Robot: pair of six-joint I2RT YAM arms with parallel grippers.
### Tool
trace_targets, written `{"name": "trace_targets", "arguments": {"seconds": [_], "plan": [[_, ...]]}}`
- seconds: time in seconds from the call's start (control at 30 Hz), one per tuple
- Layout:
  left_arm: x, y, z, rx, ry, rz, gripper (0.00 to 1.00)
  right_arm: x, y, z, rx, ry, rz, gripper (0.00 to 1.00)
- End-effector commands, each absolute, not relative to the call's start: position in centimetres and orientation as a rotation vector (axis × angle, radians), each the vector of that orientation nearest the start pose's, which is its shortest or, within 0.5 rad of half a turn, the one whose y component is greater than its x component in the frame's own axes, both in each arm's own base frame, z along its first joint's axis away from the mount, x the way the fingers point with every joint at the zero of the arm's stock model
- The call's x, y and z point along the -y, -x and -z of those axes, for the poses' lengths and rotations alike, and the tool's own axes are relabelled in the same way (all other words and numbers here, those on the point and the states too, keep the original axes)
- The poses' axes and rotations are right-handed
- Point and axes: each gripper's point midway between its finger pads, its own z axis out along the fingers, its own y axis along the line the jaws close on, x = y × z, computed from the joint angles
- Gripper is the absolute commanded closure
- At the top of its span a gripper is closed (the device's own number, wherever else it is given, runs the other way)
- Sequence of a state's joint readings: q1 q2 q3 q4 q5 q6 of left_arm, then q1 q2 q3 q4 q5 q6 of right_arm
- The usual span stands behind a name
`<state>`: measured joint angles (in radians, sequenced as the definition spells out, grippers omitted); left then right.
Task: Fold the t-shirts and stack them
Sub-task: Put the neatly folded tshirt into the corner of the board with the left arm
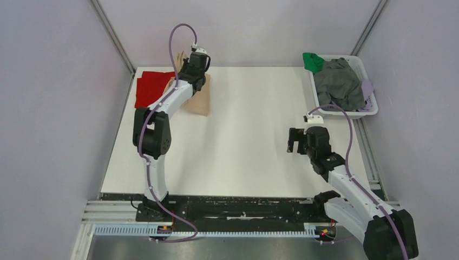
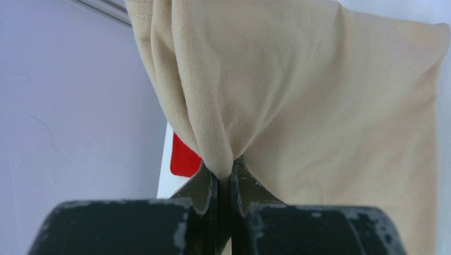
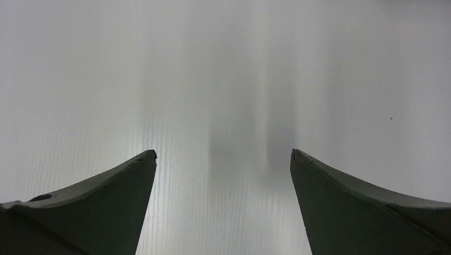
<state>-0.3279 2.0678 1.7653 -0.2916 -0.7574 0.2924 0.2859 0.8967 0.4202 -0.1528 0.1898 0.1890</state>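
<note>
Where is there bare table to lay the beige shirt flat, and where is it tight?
Free: the table middle, between the beige t-shirt and the open right end effector, to the near edge. Crowded: far-left corner, red t-shirt by the beige one; far-right full basket.

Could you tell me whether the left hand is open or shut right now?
Shut: the left hand pinches a bunched fold of the beige t-shirt.

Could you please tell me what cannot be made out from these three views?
1. Top external: the tips of the left gripper, hidden by its own wrist.
2. Left wrist: most of the red t-shirt, covered by the beige t-shirt.
3. Top external: how many garments fill the basket; the grey cloth covers them.
</note>
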Motion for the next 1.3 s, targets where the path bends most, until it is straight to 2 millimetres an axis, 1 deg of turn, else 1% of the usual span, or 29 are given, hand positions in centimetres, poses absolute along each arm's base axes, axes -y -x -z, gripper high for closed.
{"name": "trace_targets", "arguments": {"seconds": [0.0, 0.1, 0.27, 0.37, 0.43, 0.57, 0.67, 0.77, 1.0, 1.13, 1.27], "plan": [[4.1, -57.4, -23.1, -1.957, -0.194, -0.839, 0.98, -5.1, -27.8, -8.6, -2.172, -0.001, -0.032, 0.02], [3.6, -57.9, -24.2, -1.941, -0.205, -0.857, 0.98, -5.0, -27.9, -8.6, -2.172, 0.0, -0.03, 0.02], [2.9, -58.3, -24.4, -1.945, -0.257, -0.885, 0.98, -4.7, -27.9, -8.5, -2.182, -0.008, -0.004, 0.02], [2.1, -58.5, -25.1, -1.942, -0.252, -0.905, 0.98, -4.6, -27.8, -8.4, -2.184, -0.009, 0.0, 0.02], [1.7, -58.4, -25.9, -1.926, -0.24, -0.919, 0.98, -4.5, -27.8, -8.3, -2.185, -0.019, 0.007, 0.02], [1.6, -58.2, -27.3, -1.907, -0.256, -0.925, 0.98, -4.5, -27.7, -7.9, -2.204, -0.019, 0.01, 0.02], [1.0, -57.8, -28.3, -1.895, -0.262, -0.976, 0.98, -4.6, -27.7, -7.7, -2.211, -0.017, 0.002, 0.02], [0.9, -57.5, -29.1, -1.884, -0.273, -0.986, 0.98, -4.6, -27.7, -7.5, -2.218, -0.022, 0.005, 0.02], [0.6, -57.7, -31.0, -1.856, -0.211, -0.988, 0.98, -4.6, -27.7, -7.5, -2.224, -0.026, 0.006, 0.02], [-0.1, -58.0, -31.3, -1.853, -0.154, -0.977, 0.98, -4.4, -27.7, -7.6, -2.219, -0.03, 0.019, 0.02], [-1.2, -58.6, -29.4, -1.907, -0.152, -0.937, 0.98, -4.3, -27.6, -7.5, -2.224, -0.033, 0.026, 0.02]]}}
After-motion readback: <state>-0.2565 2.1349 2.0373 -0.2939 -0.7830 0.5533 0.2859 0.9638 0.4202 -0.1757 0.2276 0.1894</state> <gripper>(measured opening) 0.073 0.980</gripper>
